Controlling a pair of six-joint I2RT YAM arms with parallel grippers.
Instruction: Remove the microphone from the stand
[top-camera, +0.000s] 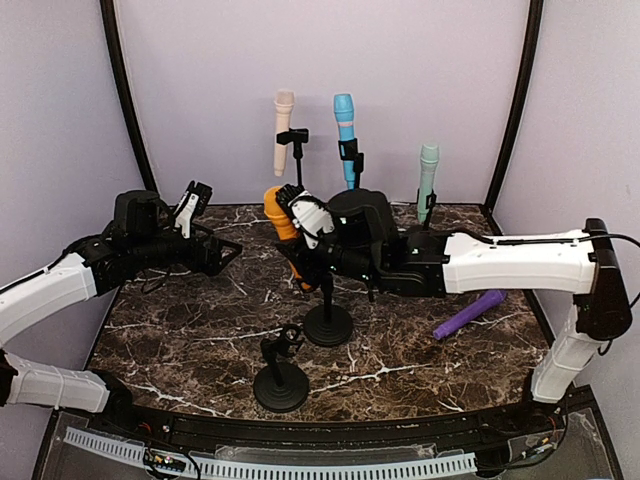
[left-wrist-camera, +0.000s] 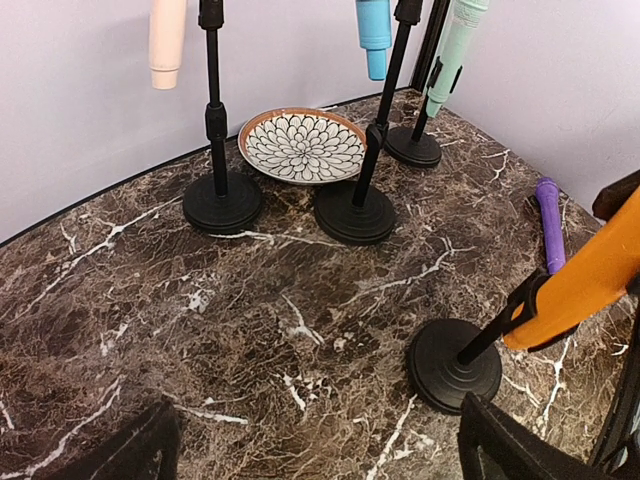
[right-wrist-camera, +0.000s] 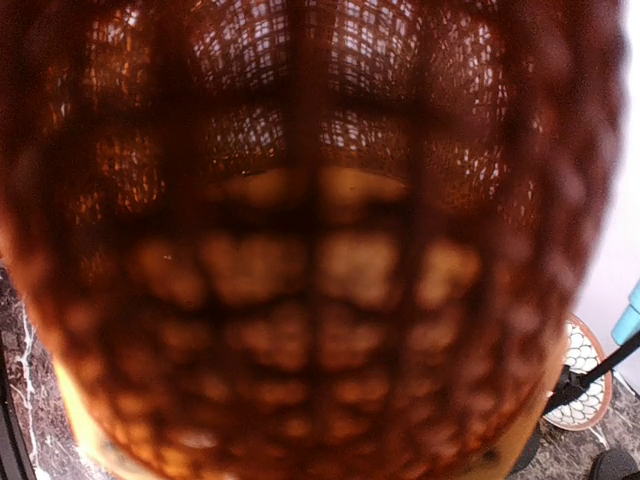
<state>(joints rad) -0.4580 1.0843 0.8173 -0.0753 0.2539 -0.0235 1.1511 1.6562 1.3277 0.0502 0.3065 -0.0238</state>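
Note:
An orange microphone (top-camera: 277, 209) leans left in the clip (left-wrist-camera: 527, 304) of a black stand (top-camera: 328, 324) at the table's middle. In the left wrist view its body (left-wrist-camera: 592, 278) still sits in that clip above the round base (left-wrist-camera: 455, 364). My right gripper (top-camera: 300, 222) is shut on the microphone just below its head. The mesh head (right-wrist-camera: 310, 240) fills the right wrist view and hides the fingers. My left gripper (top-camera: 226, 256) hovers open to the left of the microphone, apart from it, with nothing between its fingers (left-wrist-camera: 128, 452).
An empty stand (top-camera: 281, 384) is at the front. A purple microphone (top-camera: 468, 314) lies on the table at the right. Beige (top-camera: 283, 130), blue (top-camera: 345, 135) and green (top-camera: 428, 178) microphones stand in stands at the back, near a patterned plate (left-wrist-camera: 303, 145).

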